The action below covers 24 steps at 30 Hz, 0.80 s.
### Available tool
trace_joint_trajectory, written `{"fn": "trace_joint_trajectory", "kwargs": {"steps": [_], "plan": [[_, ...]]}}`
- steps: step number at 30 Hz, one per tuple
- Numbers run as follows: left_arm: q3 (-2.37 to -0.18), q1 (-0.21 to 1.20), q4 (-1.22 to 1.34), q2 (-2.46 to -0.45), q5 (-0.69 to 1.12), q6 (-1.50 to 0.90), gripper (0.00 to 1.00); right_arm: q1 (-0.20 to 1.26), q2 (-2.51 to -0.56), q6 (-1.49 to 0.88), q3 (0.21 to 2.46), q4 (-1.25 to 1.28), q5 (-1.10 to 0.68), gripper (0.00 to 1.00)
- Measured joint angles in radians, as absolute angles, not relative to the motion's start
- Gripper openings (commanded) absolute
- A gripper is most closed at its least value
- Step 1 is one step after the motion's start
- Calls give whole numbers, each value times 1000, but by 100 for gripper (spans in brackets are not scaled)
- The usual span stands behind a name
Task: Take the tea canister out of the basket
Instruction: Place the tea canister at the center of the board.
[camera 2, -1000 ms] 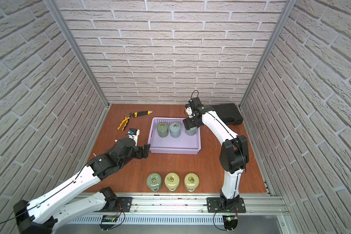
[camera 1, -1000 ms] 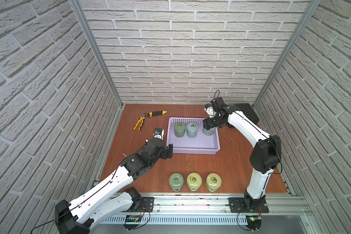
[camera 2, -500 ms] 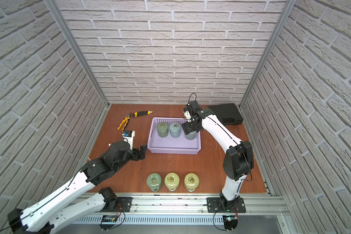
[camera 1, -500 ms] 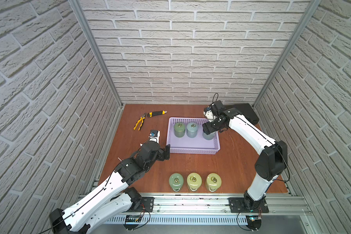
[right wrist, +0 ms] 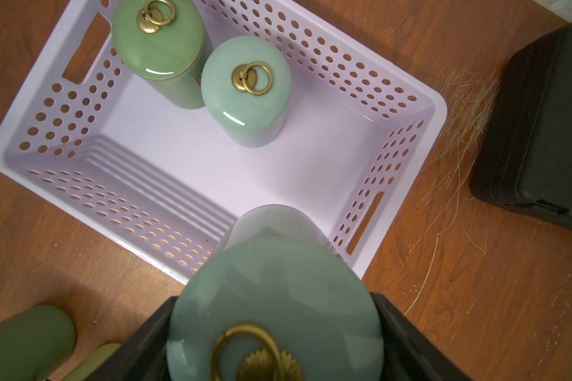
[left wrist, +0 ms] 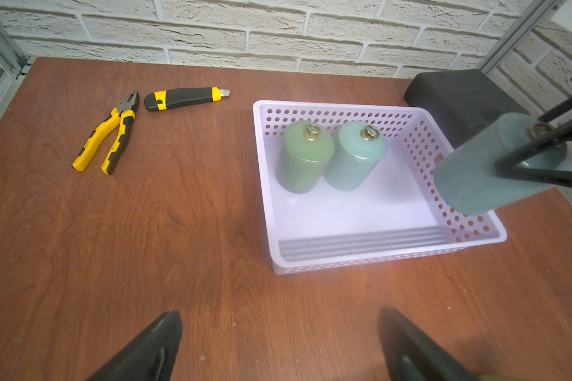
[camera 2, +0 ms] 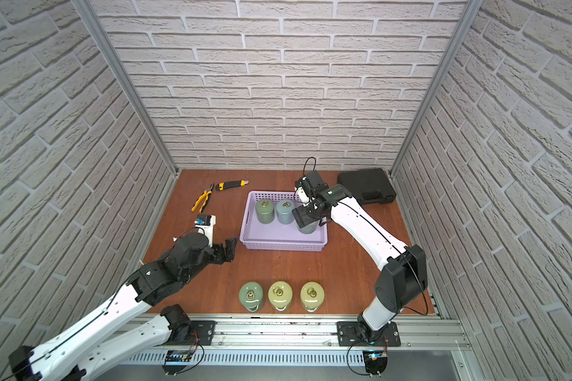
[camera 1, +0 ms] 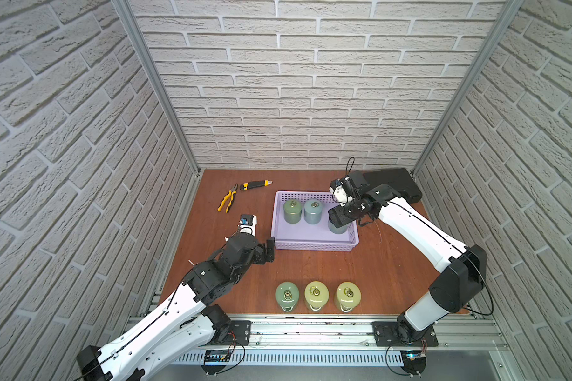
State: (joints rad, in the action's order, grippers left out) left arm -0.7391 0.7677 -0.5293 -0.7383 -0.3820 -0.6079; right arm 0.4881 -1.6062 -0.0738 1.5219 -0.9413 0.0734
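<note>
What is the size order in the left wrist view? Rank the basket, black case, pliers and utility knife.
1. basket
2. black case, though the tea canister in front hides part of it
3. pliers
4. utility knife, only slightly shorter than the pliers; nearly alike

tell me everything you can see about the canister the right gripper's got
The held canister is a pale blue-green glazed cylinder, ceramic by its look, with a domed lid and a brass ring pull. The right gripper clamps the lid from both sides. It hangs lifted over one end of the lavender basket, apparently clear of its floor.
</note>
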Motion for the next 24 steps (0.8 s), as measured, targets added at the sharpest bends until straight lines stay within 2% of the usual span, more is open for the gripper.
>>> {"fn": "trace_joint_trajectory", "kwargs": {"steps": [24], "plan": [[-737,768,-602,-691,-401,-659,98,762,-1486,-243,1394,-942,167,47]]}}
